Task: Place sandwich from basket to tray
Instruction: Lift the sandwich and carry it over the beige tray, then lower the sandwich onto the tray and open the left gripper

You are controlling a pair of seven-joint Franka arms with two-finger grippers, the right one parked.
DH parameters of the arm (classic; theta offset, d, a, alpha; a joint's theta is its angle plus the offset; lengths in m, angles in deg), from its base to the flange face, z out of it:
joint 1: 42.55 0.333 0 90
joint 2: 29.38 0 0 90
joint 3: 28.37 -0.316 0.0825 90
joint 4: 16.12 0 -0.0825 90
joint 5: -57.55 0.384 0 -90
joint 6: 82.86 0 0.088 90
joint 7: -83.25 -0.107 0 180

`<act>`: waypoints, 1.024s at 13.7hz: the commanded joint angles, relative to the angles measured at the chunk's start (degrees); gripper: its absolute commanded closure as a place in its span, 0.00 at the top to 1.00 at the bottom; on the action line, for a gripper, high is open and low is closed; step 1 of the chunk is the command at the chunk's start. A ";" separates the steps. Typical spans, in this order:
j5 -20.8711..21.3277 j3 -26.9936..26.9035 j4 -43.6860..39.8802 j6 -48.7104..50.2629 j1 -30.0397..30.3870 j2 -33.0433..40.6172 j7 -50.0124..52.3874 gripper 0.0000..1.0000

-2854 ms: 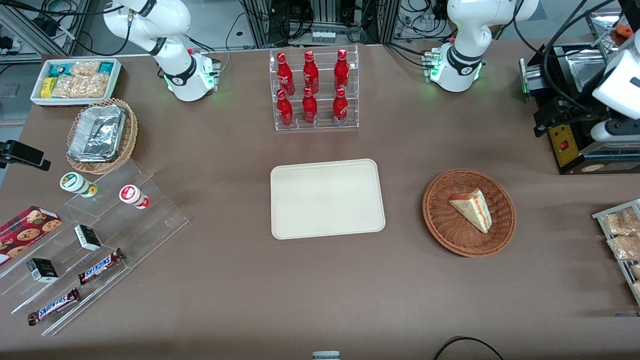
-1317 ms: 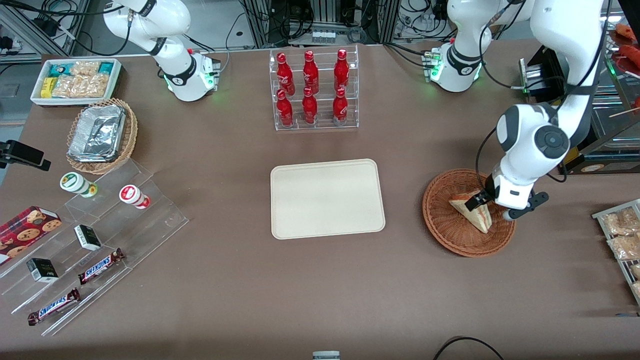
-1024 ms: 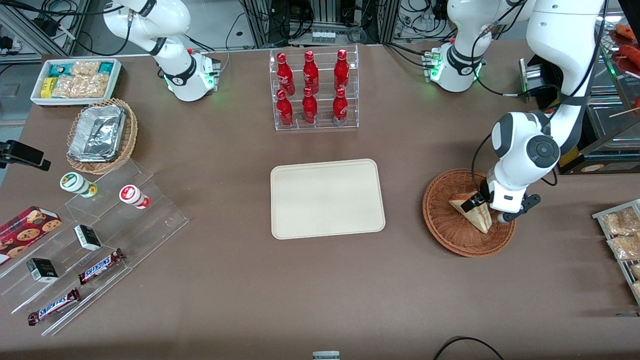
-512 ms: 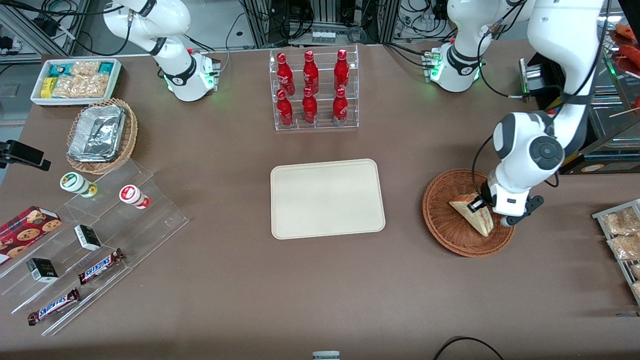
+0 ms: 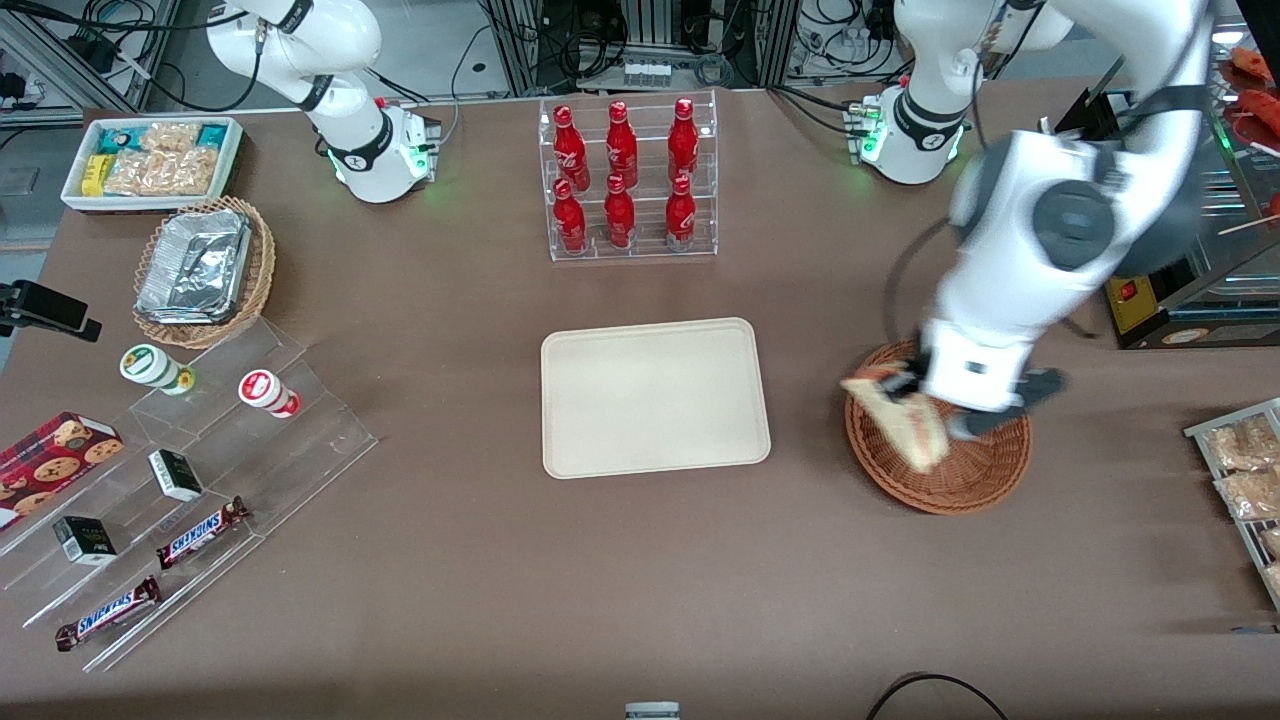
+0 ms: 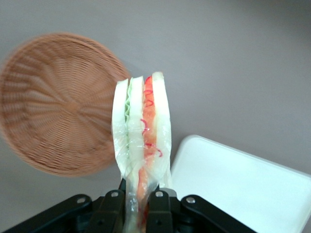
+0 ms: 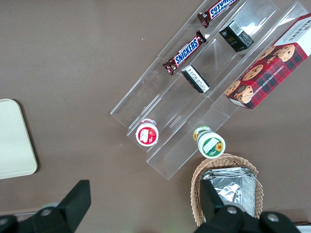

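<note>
My left gripper [image 5: 915,392] is shut on the sandwich [image 5: 900,418], a wrapped wedge of pale bread with red, orange and green layers, and holds it lifted above the basket's [image 5: 965,480] edge that faces the tray. In the left wrist view the sandwich [image 6: 142,131] stands clamped between the black fingers [image 6: 110,211], with the reddish-brown woven basket [image 6: 53,104] below and empty. The cream-beige tray [image 5: 655,396] lies flat at the middle of the table; a corner of the tray [image 6: 243,182] also shows in the left wrist view.
A clear rack of red bottles [image 5: 625,180] stands farther from the front camera than the tray. A black machine [image 5: 1150,290] and a rack of snack packets [image 5: 1245,475] sit at the working arm's end. Acrylic steps with snacks [image 5: 180,480] and a foil-filled tan basket [image 5: 200,270] lie toward the parked arm's end.
My gripper came down onto the sandwich in the basket, shut on it, and has now lifted it and moved it toward the tray. The basket is left empty.
</note>
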 commanded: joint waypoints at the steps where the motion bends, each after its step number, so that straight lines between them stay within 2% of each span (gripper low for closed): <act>1: 1.01 -0.80 -5.31 0.30 -8.30 -8.28 2.67 0.00; 7: 0.92 -0.89 -8.91 -8.13 -18.68 -19.45 2.94 0.00; 10: 1.10 -0.98 -11.10 -10.07 -21.42 -23.67 2.94 0.00; 14: 5.14 -0.98 -11.20 -10.16 -23.36 -26.93 4.26 0.00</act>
